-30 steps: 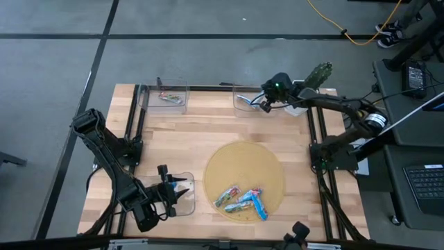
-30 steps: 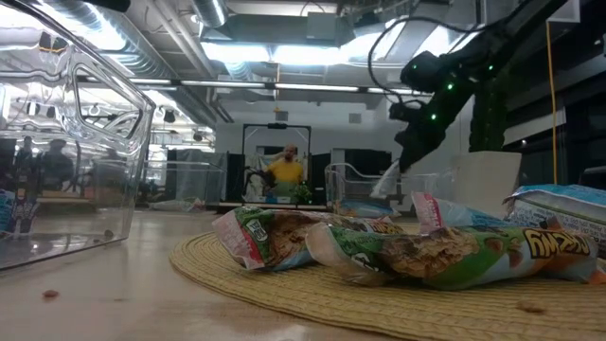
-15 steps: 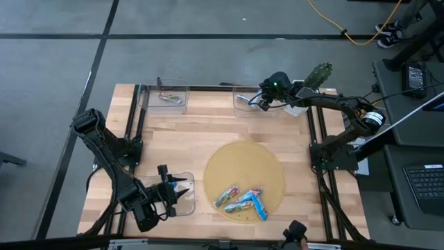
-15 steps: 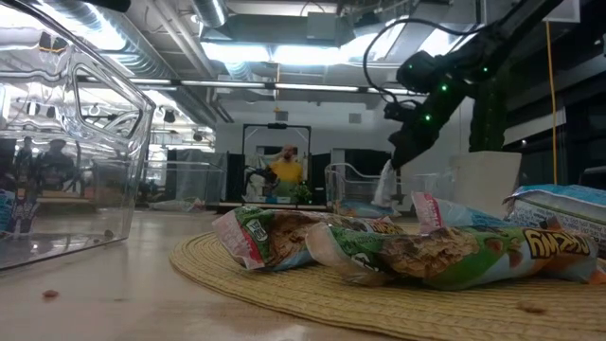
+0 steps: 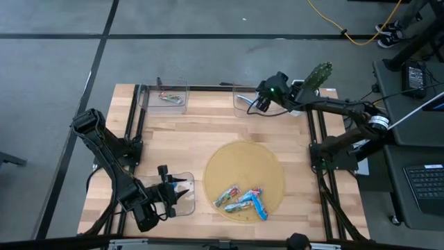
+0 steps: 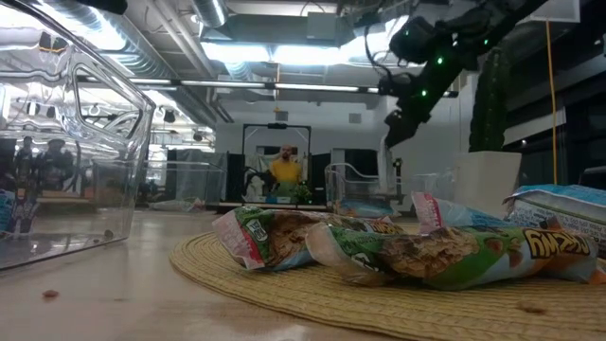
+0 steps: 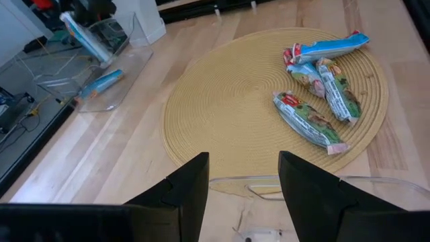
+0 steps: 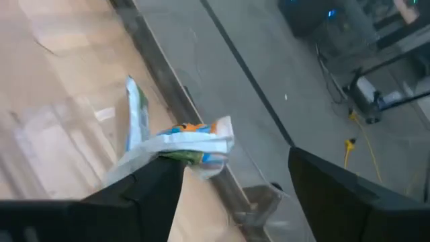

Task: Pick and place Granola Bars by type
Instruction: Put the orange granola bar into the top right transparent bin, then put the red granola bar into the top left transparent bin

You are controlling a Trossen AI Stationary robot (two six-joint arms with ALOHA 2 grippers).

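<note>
Wooden table (image 5: 180, 139) fills the frame's centre. At upper right we see the right gripper (image 5: 262, 103) spread wide above a clear tray (image 5: 243, 107). Granola Bars (image 5: 243, 201) lie on the round mat (image 5: 243, 163); the left gripper (image 5: 182, 192), partly open and empty, waits at lower left.
</note>
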